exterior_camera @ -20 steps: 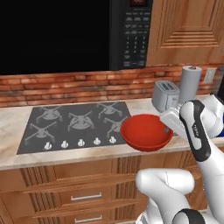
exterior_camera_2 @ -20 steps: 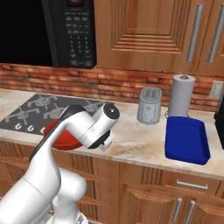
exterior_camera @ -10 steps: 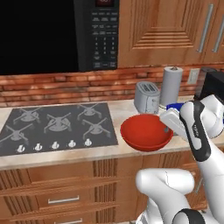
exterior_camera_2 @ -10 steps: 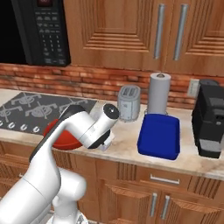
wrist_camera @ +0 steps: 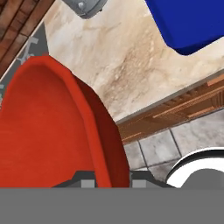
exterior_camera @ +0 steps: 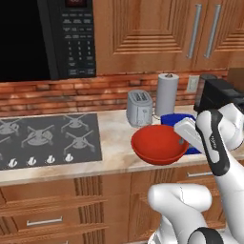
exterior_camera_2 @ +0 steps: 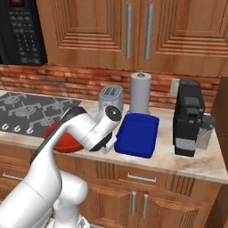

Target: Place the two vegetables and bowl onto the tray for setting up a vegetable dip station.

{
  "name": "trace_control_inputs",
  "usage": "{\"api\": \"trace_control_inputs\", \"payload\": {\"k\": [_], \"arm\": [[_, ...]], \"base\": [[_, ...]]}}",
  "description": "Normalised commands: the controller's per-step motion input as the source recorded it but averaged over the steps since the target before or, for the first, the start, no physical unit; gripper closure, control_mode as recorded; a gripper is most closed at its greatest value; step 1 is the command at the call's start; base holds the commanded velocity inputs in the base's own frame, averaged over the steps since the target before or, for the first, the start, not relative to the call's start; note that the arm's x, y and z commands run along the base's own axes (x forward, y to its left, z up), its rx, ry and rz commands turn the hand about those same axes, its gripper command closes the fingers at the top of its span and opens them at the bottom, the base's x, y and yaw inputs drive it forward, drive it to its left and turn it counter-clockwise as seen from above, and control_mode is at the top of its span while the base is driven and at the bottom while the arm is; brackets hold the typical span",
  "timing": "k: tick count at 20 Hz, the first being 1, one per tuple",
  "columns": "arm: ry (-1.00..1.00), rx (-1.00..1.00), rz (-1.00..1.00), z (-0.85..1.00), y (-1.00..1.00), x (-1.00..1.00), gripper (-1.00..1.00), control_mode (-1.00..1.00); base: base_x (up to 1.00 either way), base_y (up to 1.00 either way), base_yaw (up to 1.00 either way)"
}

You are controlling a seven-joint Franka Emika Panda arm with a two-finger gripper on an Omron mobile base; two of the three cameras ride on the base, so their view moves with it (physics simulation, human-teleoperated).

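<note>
My gripper [exterior_camera: 180, 140] is shut on the right rim of the glossy red bowl [exterior_camera: 158, 146] and holds it over the counter's front edge. In the hand view the bowl's rim [wrist_camera: 94, 131] runs down between the fingertips of the gripper [wrist_camera: 111, 182]. The blue tray [exterior_camera: 177, 119] lies on the counter just behind and to the right of the bowl. In the right base view the tray [exterior_camera_2: 137, 134] sits right of the gripper [exterior_camera_2: 105, 148], and the arm partly hides the bowl [exterior_camera_2: 70, 144]. A corner of the tray [wrist_camera: 188, 22] shows in the hand view. The two vegetables are out of view.
A grey toaster [exterior_camera: 139, 108] and a paper towel roll [exterior_camera: 167, 94] stand at the brick wall behind the tray. A black coffee machine [exterior_camera_2: 189, 118] stands right of the tray. The stovetop [exterior_camera: 47, 138] lies to the left, under a microwave [exterior_camera: 47, 38].
The whole scene has slid left in both base views, so the base has driven right. The bowl stays in the shut gripper, and the tray now lies close beside it.
</note>
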Motion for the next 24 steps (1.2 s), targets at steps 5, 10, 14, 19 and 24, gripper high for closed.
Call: {"api": "trace_control_inputs", "payload": {"k": [5, 10, 14, 19, 24], "arm": [[0.00, 0.00, 0.00, 0.00, 0.00, 0.00, 1.00, 1.00], [0.00, 0.00, 0.00, 0.00, 0.00, 0.00, 1.00, 1.00], [0.00, 0.00, 0.00, 0.00, 0.00, 0.00, 1.00, 1.00], [0.00, 0.00, 0.00, 0.00, 0.00, 0.00, 1.00, 1.00], [0.00, 0.00, 0.00, 0.00, 0.00, 0.00, 1.00, 1.00]], "base": [[0.11, -0.56, 0.00], [0.12, -0.56, 0.00], [0.16, -0.53, 0.00], [0.23, -0.44, 0.01], [0.39, -0.21, 0.02]]}}
